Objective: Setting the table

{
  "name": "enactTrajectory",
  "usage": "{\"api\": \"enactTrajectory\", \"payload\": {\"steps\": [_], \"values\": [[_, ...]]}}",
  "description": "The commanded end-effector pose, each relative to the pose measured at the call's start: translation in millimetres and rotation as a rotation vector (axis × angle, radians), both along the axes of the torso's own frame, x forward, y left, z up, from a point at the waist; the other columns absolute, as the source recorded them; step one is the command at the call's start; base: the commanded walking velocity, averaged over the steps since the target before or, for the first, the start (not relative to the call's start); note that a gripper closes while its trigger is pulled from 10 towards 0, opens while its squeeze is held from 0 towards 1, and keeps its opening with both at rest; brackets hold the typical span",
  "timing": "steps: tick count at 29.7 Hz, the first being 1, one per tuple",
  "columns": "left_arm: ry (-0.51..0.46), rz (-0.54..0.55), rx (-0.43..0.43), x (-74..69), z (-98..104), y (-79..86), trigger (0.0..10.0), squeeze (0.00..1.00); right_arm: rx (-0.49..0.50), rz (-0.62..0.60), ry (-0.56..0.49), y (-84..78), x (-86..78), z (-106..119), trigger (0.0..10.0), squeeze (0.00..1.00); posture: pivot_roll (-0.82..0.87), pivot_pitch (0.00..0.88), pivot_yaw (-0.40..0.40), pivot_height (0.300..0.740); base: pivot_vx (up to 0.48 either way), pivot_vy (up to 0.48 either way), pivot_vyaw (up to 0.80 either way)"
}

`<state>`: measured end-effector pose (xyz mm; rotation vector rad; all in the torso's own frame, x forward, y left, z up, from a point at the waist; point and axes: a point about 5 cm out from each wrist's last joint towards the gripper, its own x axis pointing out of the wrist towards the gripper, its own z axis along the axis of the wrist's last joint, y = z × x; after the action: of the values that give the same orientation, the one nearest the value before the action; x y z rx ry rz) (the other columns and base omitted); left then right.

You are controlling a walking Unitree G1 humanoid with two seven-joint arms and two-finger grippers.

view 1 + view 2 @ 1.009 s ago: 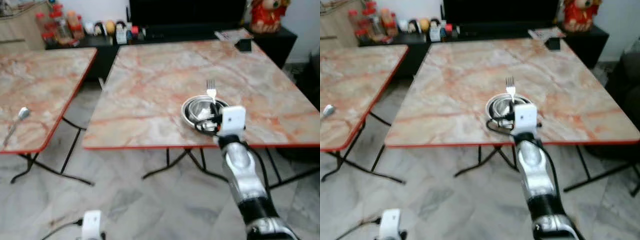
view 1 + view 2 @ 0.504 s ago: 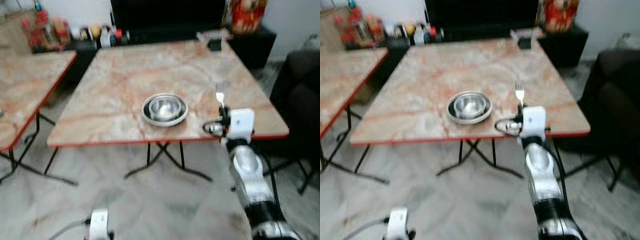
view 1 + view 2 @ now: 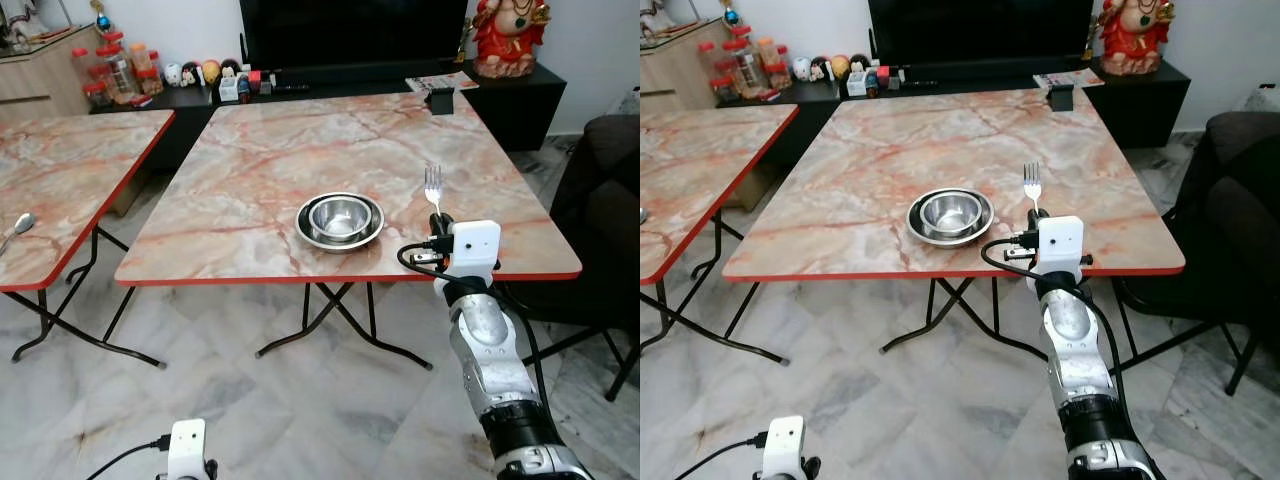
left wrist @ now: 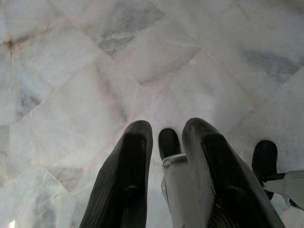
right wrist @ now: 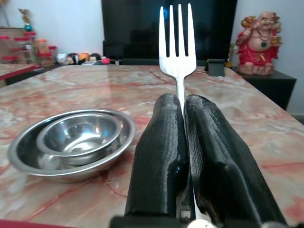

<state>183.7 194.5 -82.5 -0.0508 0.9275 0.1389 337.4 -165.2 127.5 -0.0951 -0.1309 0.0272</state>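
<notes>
The right gripper [image 5: 183,142] is clamped on a fork [image 5: 177,42], its two black fingers [image 5: 159,156] pressed together on the handle so that the tines point forward, about level, beyond the fingertips. In the head views the gripper sits just above the near edge of the marble table [image 3: 300,150], toward its right corner, with the fork [image 3: 433,187] about level, pointing forward beyond the white wrist housing. To the gripper's left, near but apart, lie the bowls [image 3: 340,220]: a small steel bowl nested inside a wider one, both resting on the table. Beyond the fork, at the table's far edge, is a small black box [image 3: 440,100], and past that a dark cabinet with a TV [image 3: 350,35] and a red figurine [image 3: 505,35]. A second table [image 3: 70,180] stands well off to the left with a spoon [image 3: 18,228] near its front edge. The left gripper [image 4: 166,180] hangs idle over the tiled floor [image 4: 95,71], its fingers slightly apart and holding nothing.
</notes>
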Motion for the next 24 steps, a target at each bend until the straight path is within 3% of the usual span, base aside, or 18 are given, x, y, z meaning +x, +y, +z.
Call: {"api": "enactTrajectory", "payload": {"steps": [1,6,24], "values": [[-0.011,0.011,0.002,2.2,1.6,3.2,10.0,0.00,0.009,0.011,-0.011,4.4,2.8,5.9,10.0,0.00,-0.23,0.000,0.075,0.740,0.334,0.000,0.00],[-0.015,0.010,0.001,2.4,1.9,3.3,10.0,0.00,0.004,0.010,0.002,4.2,4.2,5.2,10.0,0.00,-0.23,0.000,0.075,0.740,0.339,0.000,-0.59],[-0.017,0.000,0.008,4.4,2.8,3.7,10.0,0.00,-0.011,0.022,0.002,7.6,3.0,3.1,10.0,0.00,-0.22,0.000,0.075,0.740,0.350,0.000,0.00]]}}
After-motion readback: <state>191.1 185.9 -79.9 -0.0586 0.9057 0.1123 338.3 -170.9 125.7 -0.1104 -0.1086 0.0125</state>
